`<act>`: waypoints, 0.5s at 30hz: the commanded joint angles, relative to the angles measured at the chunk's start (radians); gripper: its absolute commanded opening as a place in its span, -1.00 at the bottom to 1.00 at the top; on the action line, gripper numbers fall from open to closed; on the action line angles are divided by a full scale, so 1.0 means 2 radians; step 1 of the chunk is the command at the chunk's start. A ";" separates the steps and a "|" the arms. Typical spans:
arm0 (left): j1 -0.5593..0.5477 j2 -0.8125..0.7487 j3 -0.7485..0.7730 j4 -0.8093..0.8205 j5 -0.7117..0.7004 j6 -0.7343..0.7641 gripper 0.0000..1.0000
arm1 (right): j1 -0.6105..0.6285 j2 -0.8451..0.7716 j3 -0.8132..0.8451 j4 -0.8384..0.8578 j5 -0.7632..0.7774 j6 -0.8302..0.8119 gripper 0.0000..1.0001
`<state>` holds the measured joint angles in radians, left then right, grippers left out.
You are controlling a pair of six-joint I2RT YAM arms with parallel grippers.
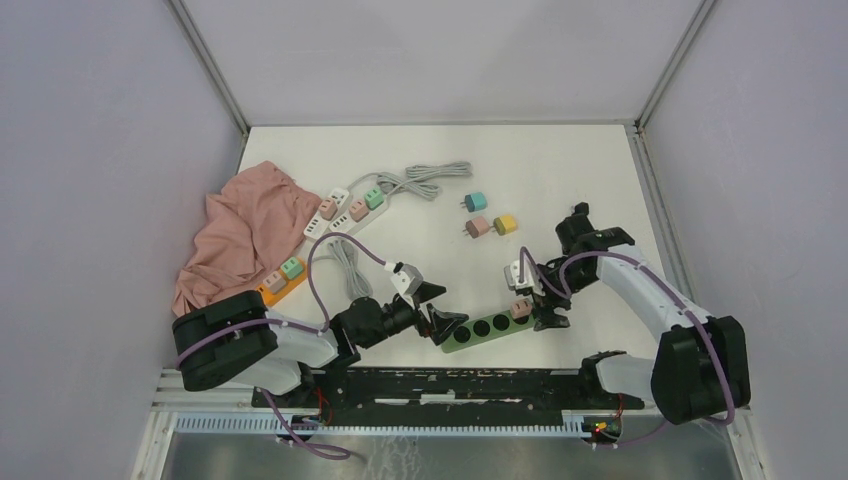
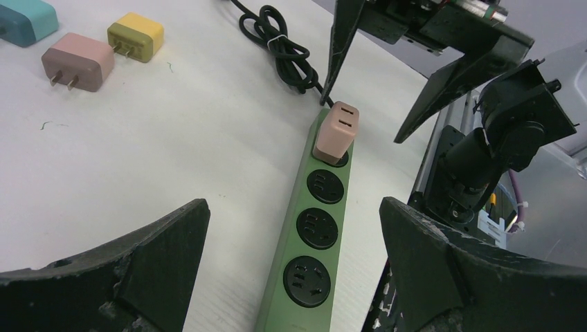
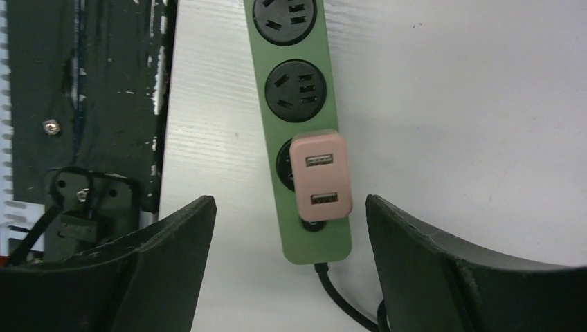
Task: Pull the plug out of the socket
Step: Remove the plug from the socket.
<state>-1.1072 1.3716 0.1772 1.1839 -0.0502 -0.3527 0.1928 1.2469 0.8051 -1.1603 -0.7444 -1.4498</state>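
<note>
Right gripper [image 3: 289,204] jaws stand wide either side of the pink USB plug [image 3: 320,176], seated in the green power strip [image 3: 332,245]; left gripper [image 2: 292,207] gapes wide nearby

The left gripper [image 1: 443,306] and the right gripper [image 1: 531,298] hang low, facing each other, both with jaws spread wide.

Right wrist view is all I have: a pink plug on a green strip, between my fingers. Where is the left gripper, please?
Observer: The left gripper is open at the opposite end of the green power strip, one finger on each side of it, not clamped.
Operator: Are there other plugs near?
Observer: Yes, three lie loose on the table beyond the strip: a teal plug, a loose pink plug and a yellow plug.
</note>
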 commanded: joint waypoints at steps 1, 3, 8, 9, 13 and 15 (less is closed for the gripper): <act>0.002 -0.002 0.003 0.028 -0.002 -0.011 0.99 | 0.047 -0.003 -0.004 0.111 0.051 0.096 0.69; 0.002 -0.001 0.004 0.028 -0.002 -0.011 0.99 | 0.063 0.004 -0.002 0.115 0.056 0.100 0.65; 0.002 0.003 0.007 0.027 0.000 -0.011 0.99 | 0.098 0.026 -0.001 0.119 0.073 0.100 0.42; 0.002 0.003 0.007 0.027 0.000 -0.011 0.99 | 0.103 0.030 0.000 0.120 0.079 0.100 0.34; 0.002 0.002 0.007 0.022 0.004 -0.007 0.99 | 0.115 0.038 0.004 0.120 0.093 0.103 -0.01; 0.002 0.002 0.008 0.020 0.010 -0.003 0.98 | 0.117 0.036 0.005 0.118 0.096 0.103 -0.22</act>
<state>-1.1072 1.3739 0.1772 1.1835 -0.0475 -0.3523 0.4129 1.3201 0.7937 -0.9379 -0.5850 -1.2583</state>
